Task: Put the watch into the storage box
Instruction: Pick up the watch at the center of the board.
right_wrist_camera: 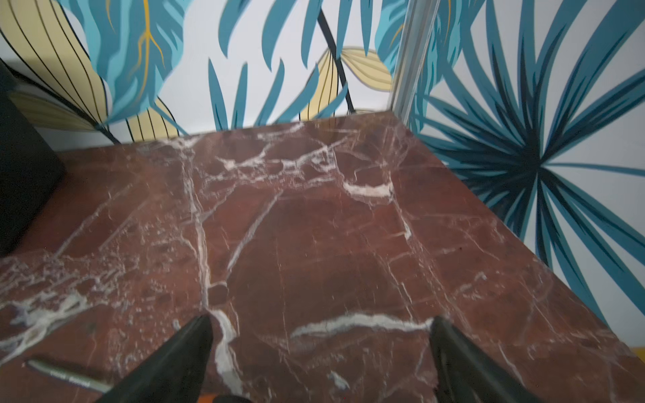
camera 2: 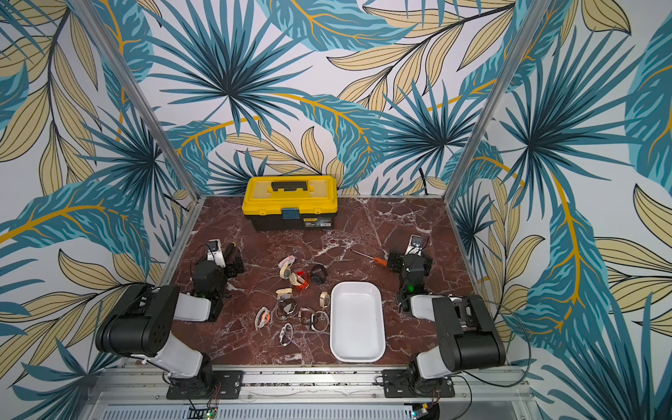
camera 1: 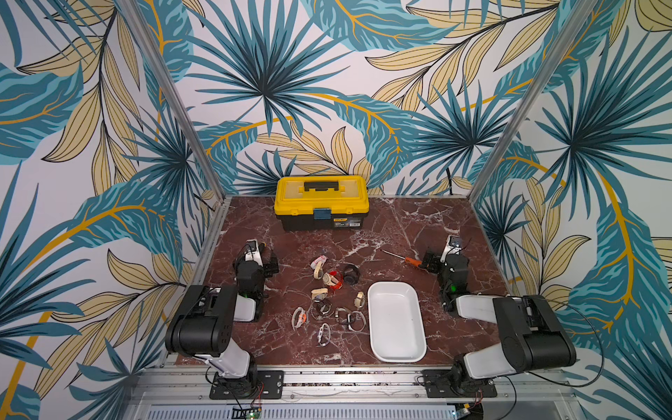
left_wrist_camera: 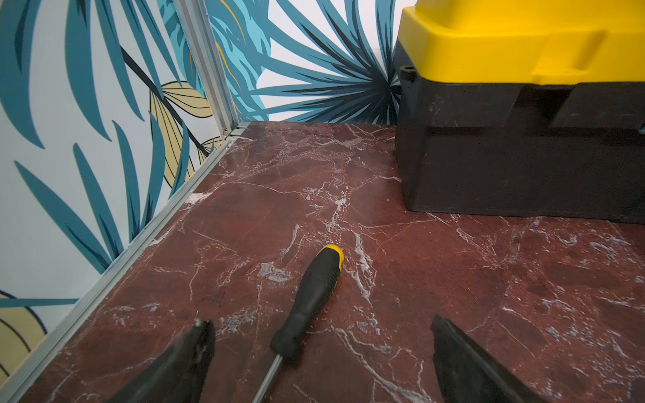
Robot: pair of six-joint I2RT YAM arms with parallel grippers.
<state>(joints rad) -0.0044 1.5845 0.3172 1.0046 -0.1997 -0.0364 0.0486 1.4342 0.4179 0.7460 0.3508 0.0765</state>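
Since I only have the cameras to go on, I start at the near edge. The storage box [camera 1: 397, 327], white and glossy, sits on the red marble table [camera 1: 400, 222] closest to the arm bases, toward the right arm's side. Just beside it, on the left arm's side, the watches [camera 1: 329, 302] lie in a loose cluster on the marble, all outside the box. Their bands are beige, white, orange and black, and I can read no dial or brand at this size.

Farther out, the left gripper [left_wrist_camera: 321, 322] has its jaws spread wide and holds nothing. In the left wrist view a black-and-yellow screwdriver [left_wrist_camera: 310, 296] lies on the marble, its handle showing between the two fingers. The right gripper [right_wrist_camera: 321, 319] is spread just as wide and is empty too, with an orange-handled screwdriver [camera 1: 409, 259] just beside it. Its steel shaft carries lettering too blurred for me to read.

Farthest back, against the wall, stands the toolbox [camera 1: 322, 203], with a yellow lid on a black base. A white label and a small yellow mark sit on its front, both illegible.
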